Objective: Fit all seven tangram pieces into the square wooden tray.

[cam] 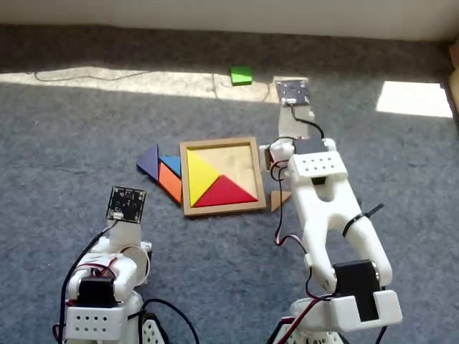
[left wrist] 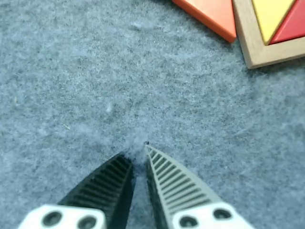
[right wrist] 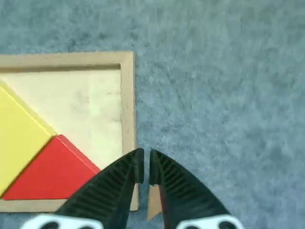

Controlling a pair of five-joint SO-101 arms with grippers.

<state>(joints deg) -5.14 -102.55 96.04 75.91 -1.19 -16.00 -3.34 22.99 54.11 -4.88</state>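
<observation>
The right tool (right wrist: 146, 164) has its two black ribbed fingers pressed almost together, with only a thin slit between the tips. It hangs just outside the rim of the square wooden tray (right wrist: 127, 105), close to the tray's corner nearest the right arm's base. A small tan wooden triangle (right wrist: 153, 202) shows through the slit by that corner. I cannot tell whether the fingers touch it.

Inside the tray lie a large yellow triangle (cam: 201, 175) and a large red triangle (cam: 226, 192), edge to edge, and the rest of the tray floor is bare wood.

The left tool (left wrist: 138, 160), with one black finger and one pale one, is also drawn nearly closed. It pinches nothing, over grey carpet (left wrist: 95, 86) well short of the tray.

Just beside the tray's opposite side sit a flat orange piece (cam: 171, 183), a light blue piece (cam: 171, 164) and a dark blue triangle (cam: 149, 161). A green block (cam: 242, 74) lies well beyond the tray's far side.
</observation>
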